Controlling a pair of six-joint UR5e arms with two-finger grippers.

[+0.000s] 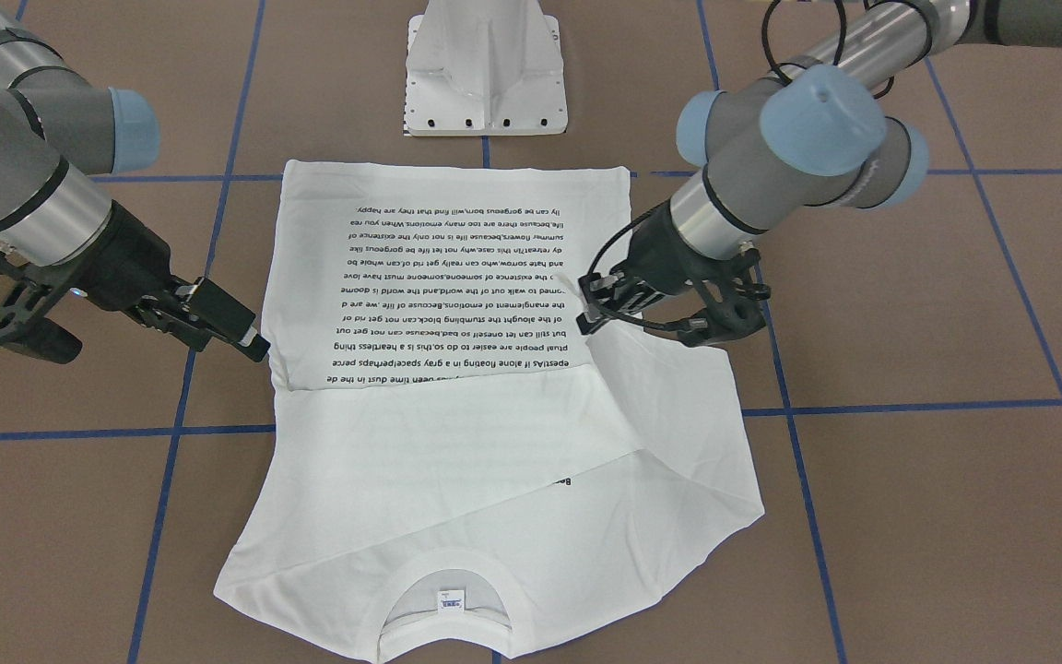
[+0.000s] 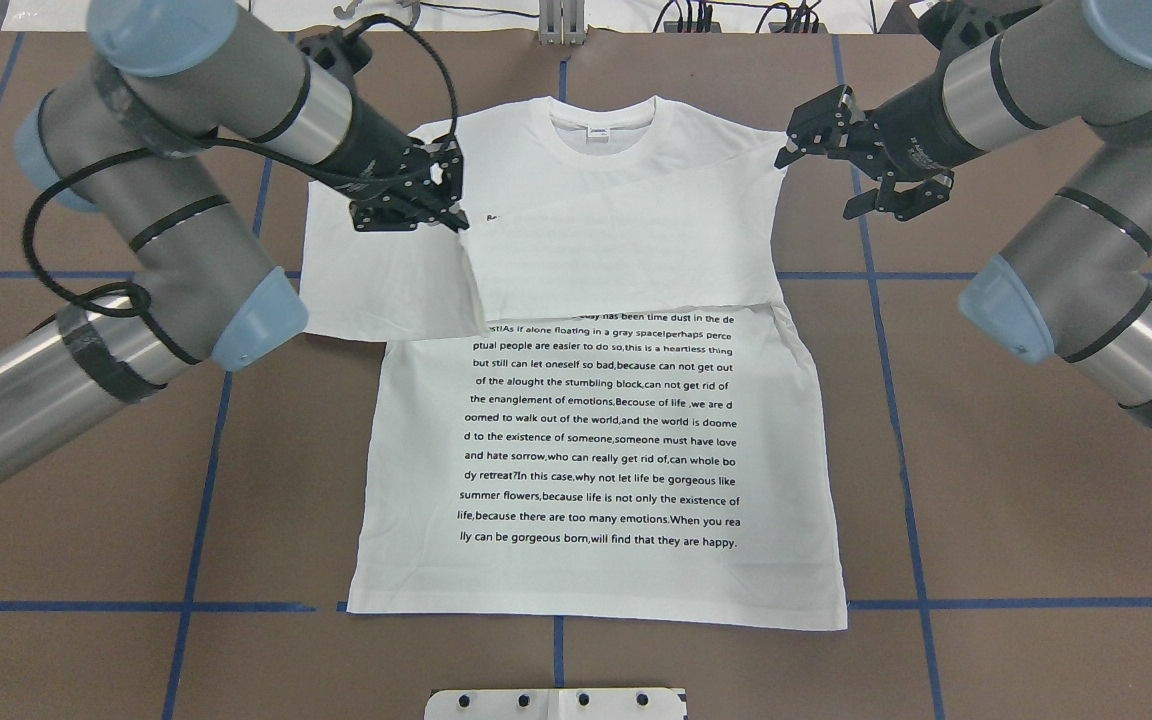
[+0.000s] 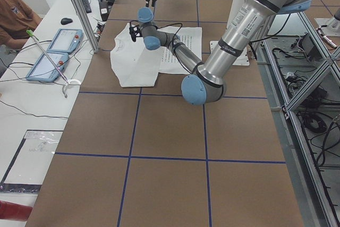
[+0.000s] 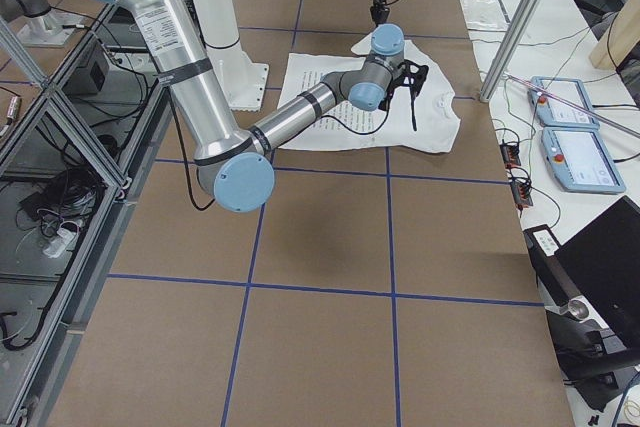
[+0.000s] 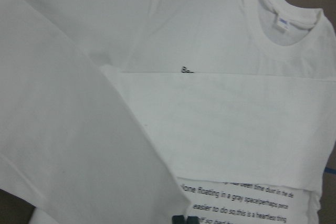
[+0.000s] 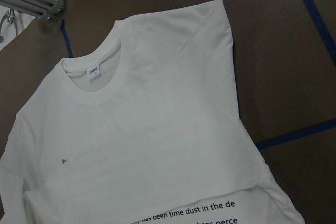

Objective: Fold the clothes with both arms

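White T-shirt (image 2: 596,440) lies flat on the brown table (image 2: 986,480). Its long axis runs away from the robot, hem nearest and collar farthest. At its far end, the left gripper (image 2: 454,215) pinches a folded sleeve (image 2: 386,290). The right gripper (image 2: 786,155) hovers beside the shoulder, open and empty.

Table (image 2: 1016,500): flat brown top, divided into large squares by blue tape lines (image 2: 1036,604). Lying directly on it: one white T-shirt (image 2: 596,440), spread flat with its black printed text upward, collar toward the edge far from the robot, one sleeve folded in across the chest, the other held up by the left gripper. Standing on it at the robot's side: one white pedestal base (image 1: 487,69).
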